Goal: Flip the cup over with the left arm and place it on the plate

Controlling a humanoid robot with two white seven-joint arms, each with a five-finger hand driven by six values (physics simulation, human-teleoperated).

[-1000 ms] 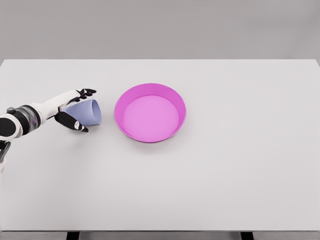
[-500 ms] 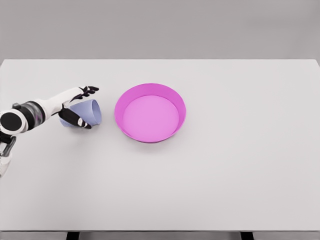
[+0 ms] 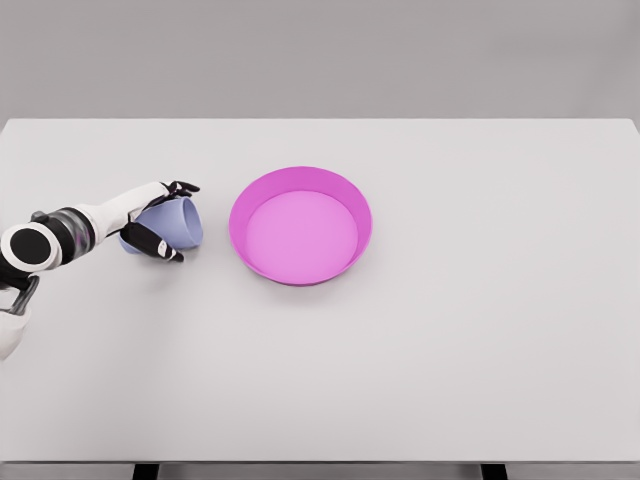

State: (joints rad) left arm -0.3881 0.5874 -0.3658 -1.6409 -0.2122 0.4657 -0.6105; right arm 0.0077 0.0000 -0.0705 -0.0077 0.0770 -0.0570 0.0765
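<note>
Lavender cup (image 3: pixel 170 224) lies tipped on its side on the white table (image 3: pixel 450 330), at nine o'clock from the magenta plate (image 3: pixel 300 225) and close beside it. From the head view, the left hand (image 3: pixel 152 220) wraps its dark fingers around the cup's body, a sideways grip that suits turning it upright. No right arm shows.

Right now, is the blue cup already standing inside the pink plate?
No, the blue cup lies on the table to the left of the pink plate, apart from it, with the left hand closed around it.
</note>
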